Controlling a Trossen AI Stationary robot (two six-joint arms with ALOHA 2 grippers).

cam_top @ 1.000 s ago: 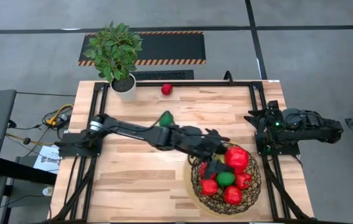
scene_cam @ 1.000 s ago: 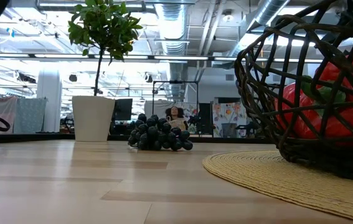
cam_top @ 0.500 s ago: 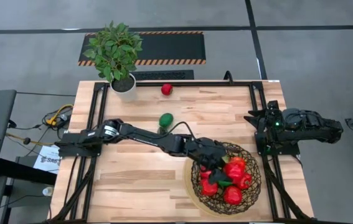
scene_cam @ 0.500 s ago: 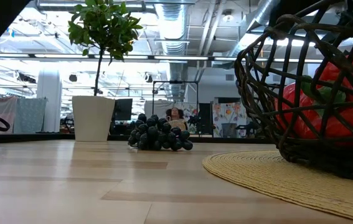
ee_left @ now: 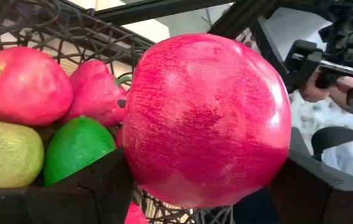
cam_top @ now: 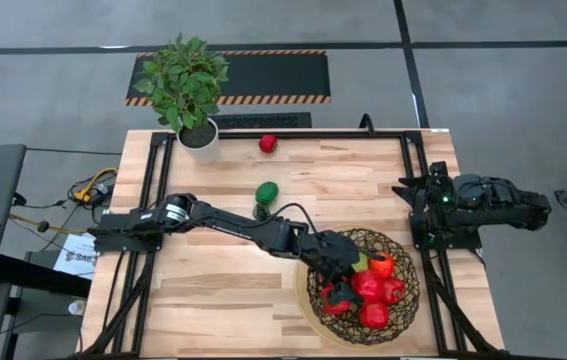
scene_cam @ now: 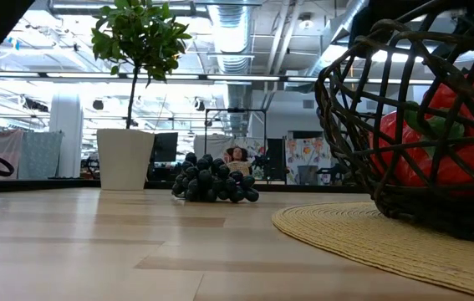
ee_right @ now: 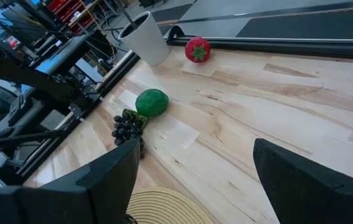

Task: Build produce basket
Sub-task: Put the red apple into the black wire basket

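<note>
The basket [cam_top: 404, 262] of dark woven wire stands on a tan round mat [scene_cam: 362, 234] at the table's near right. It holds several red fruits, a green lime [ee_left: 76, 146] and a yellow-green pear [ee_left: 5, 152]. My left gripper [cam_top: 351, 275] reaches into it, holding a big red fruit [ee_left: 207, 118]. A red fruit [cam_top: 268, 143], a green lime [cam_top: 267, 191] and dark grapes [scene_cam: 211, 184] lie on the bare table. My right gripper [ee_right: 198, 186] waits open at the table's right edge. My left gripper pinches the big red fruit by its two opposite sides [ee_left: 142, 168], one dark finger [ee_left: 101, 186] on each side. It comes from the table's left, slanting down over the basket's rim. The fruit sits inside the basket; whether it rests on the others I cannot tell.
A leafy plant in a white pot [cam_top: 199, 135] stands at the far left corner. Black rails [cam_top: 293, 132] frame the table. Bare wood lies left of the basket and along the near edge.
My left gripper has gone down into the basket with the big red fruit, shifting a little toward the near edge and tipping further down. The fruit has sunk from above the rim to among the other produce.
</note>
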